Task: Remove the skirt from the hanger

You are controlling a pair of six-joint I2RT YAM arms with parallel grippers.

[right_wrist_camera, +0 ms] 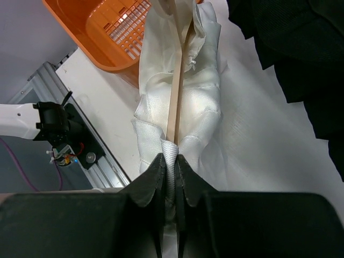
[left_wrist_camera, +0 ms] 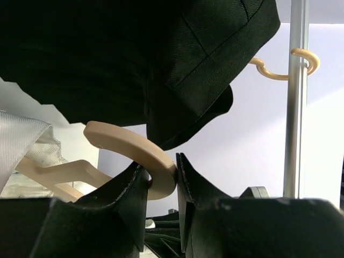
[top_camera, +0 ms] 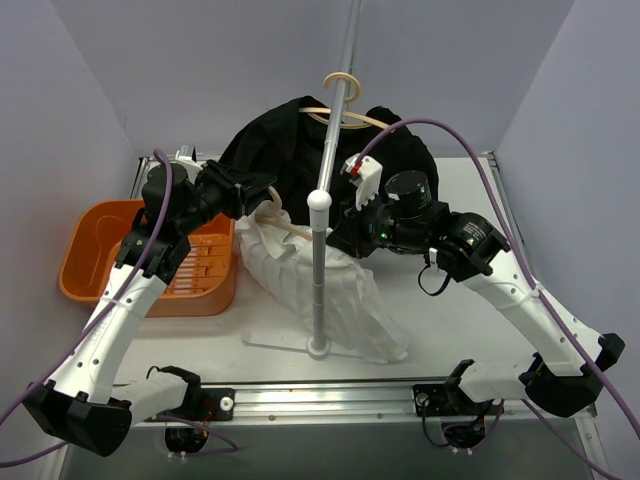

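Observation:
The white skirt (top_camera: 345,285) lies bunched over the table by the stand, still threaded on a beige hanger (top_camera: 272,213). My left gripper (top_camera: 258,200) is shut on the hanger's curved hook (left_wrist_camera: 137,148), which sits clamped between its fingertips (left_wrist_camera: 161,172). My right gripper (top_camera: 345,228) is shut on a fold of the white skirt (right_wrist_camera: 199,107), pinched between its tips (right_wrist_camera: 170,161). The hanger's straight bar (right_wrist_camera: 174,102) runs through the fabric just beyond that pinch.
A black garment (top_camera: 290,140) hangs on a second hanger (left_wrist_camera: 279,72) hooked on the metal pole (top_camera: 320,270) of the stand. An orange basket (top_camera: 100,235) sits at the left. Grey walls close in on both sides.

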